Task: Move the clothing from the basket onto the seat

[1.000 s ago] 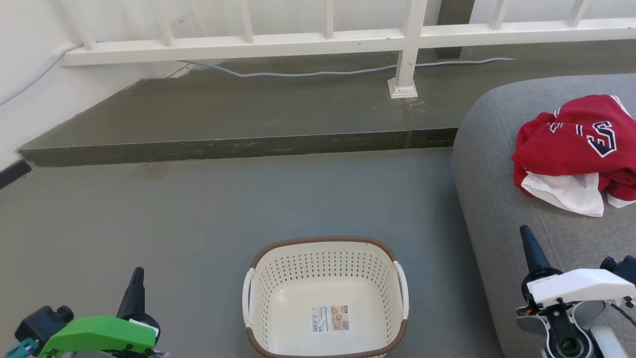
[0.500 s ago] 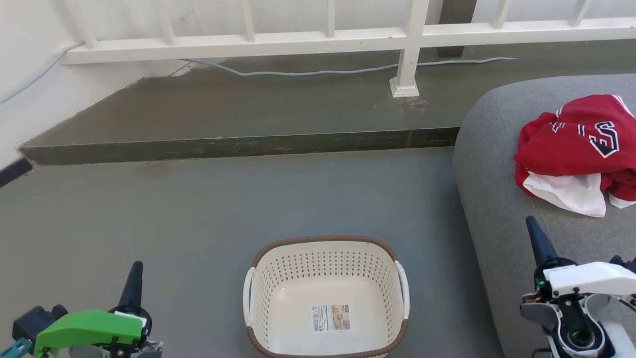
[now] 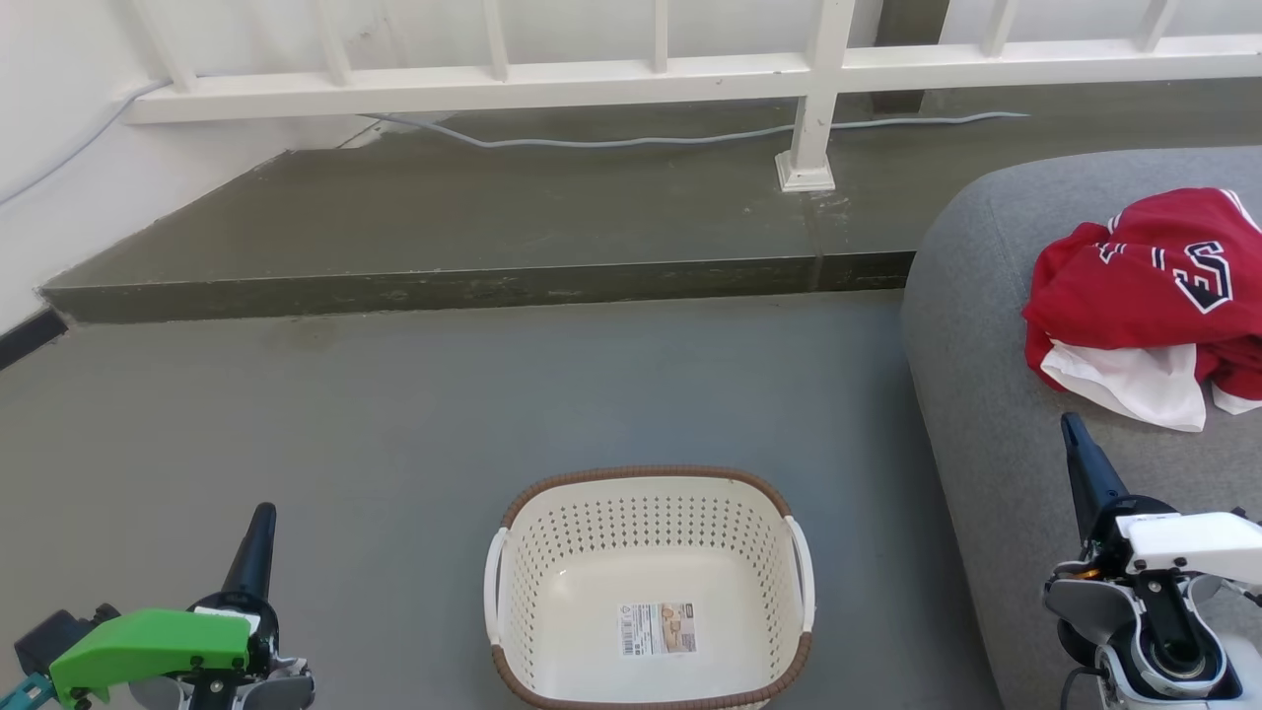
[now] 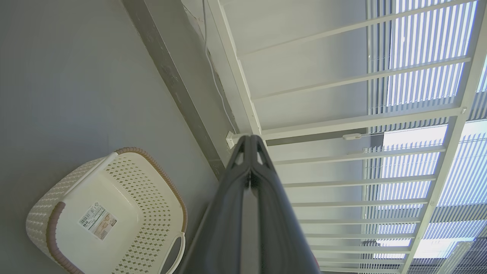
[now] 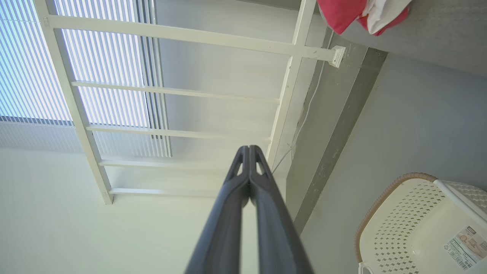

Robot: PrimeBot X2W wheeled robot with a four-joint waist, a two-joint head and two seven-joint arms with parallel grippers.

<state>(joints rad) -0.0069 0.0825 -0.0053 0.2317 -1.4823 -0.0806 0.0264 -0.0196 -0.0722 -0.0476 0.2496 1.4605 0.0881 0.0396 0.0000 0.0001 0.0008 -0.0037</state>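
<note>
The clothing [image 3: 1149,296] lies heaped on the seat [image 3: 986,394] at 2 o'clock and the basket [image 3: 641,475] at 6 o'clock is empty, so the task seems still to be done. Probably for this reason the left gripper [image 3: 262,518] and the right gripper [image 3: 1073,434] are closed, holding nothing.

Red clothing [image 3: 1149,296] crumpled on grey seat [image 3: 986,414]; basket [image 3: 648,592] (cream) empty

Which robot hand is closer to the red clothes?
The right gripper, with the white cover, close to the red clothing on the grey seat. The green-covered left gripper sits on the basket's other side, far off.
</note>
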